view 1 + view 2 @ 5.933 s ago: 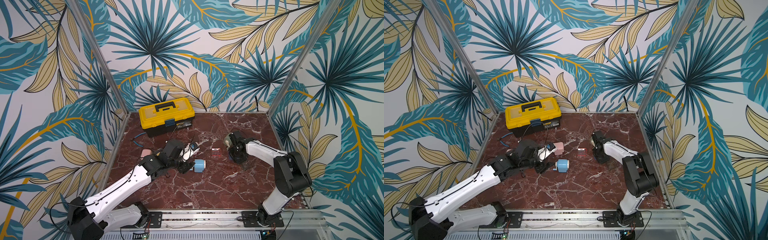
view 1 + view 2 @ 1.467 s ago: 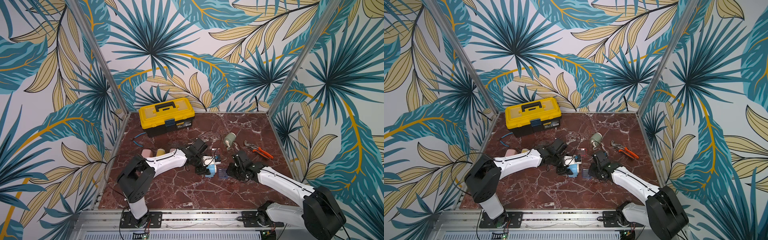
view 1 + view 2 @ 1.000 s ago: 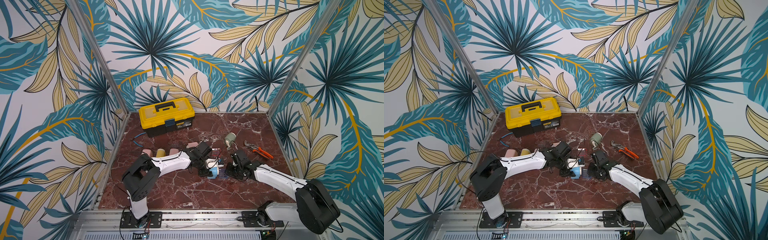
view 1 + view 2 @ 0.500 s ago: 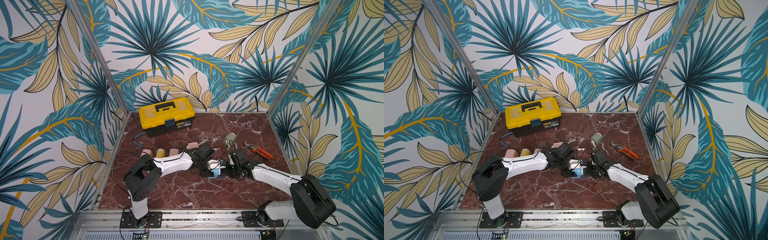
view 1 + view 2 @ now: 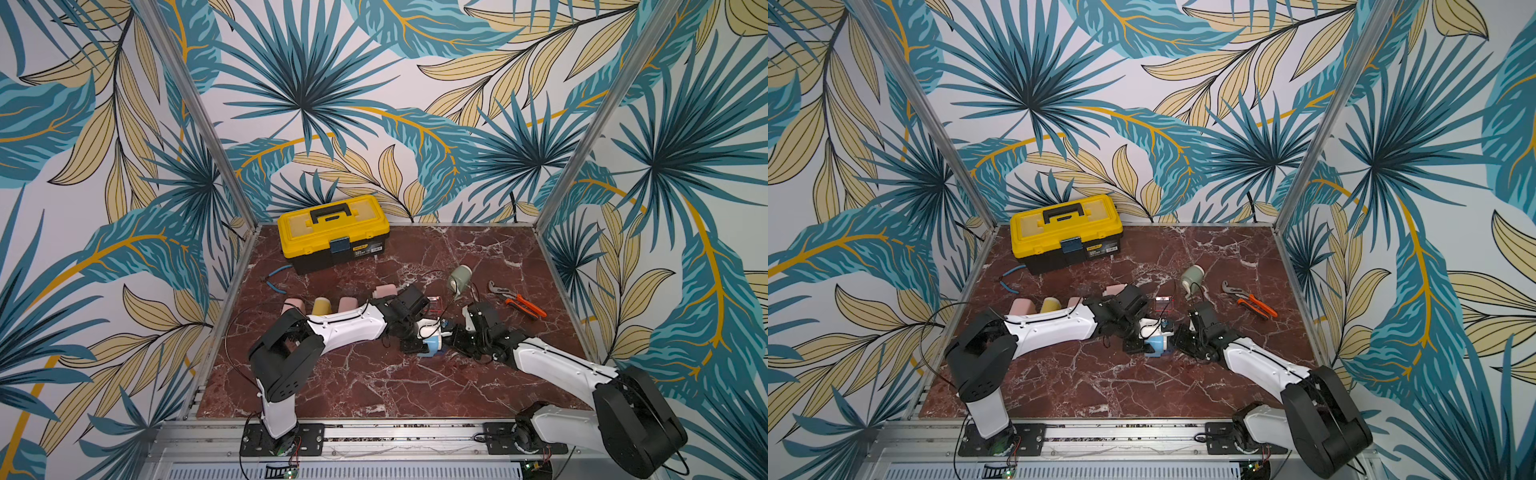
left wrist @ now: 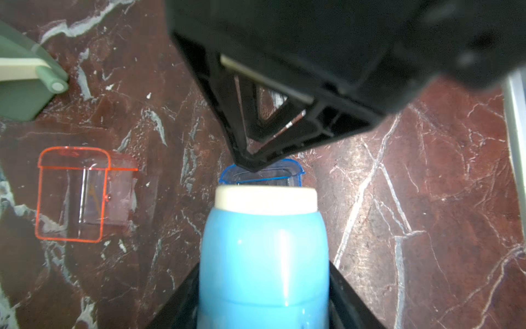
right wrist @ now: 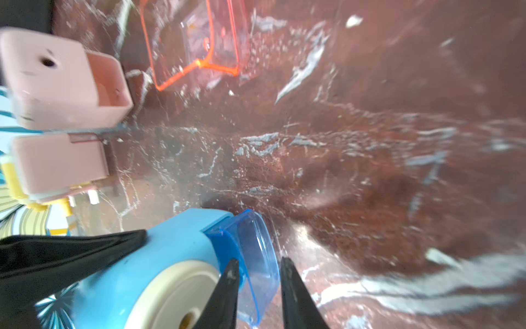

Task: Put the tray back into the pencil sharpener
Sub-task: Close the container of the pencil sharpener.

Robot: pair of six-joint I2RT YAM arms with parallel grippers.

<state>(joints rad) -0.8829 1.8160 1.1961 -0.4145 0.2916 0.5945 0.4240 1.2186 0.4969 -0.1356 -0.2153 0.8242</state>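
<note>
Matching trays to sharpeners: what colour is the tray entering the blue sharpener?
The tray is translucent blue; right wrist view shows it best.

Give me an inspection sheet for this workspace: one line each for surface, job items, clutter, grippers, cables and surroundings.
Surface: red marble tabletop, veined white.
Job's things: blue pencil sharpener; blue tray partly inside it, with its end sticking out.
Clutter: yellow toolbox, orange pliers, green sharpener, row of pink and yellow sharpeners, loose orange tray.
Grippers: left gripper shut on the blue pencil sharpener; right gripper part open around the blue tray's outer end.
Cables: black cable looping beside the left arm.
Surroundings: leaf-print walls, metal frame post.
</note>
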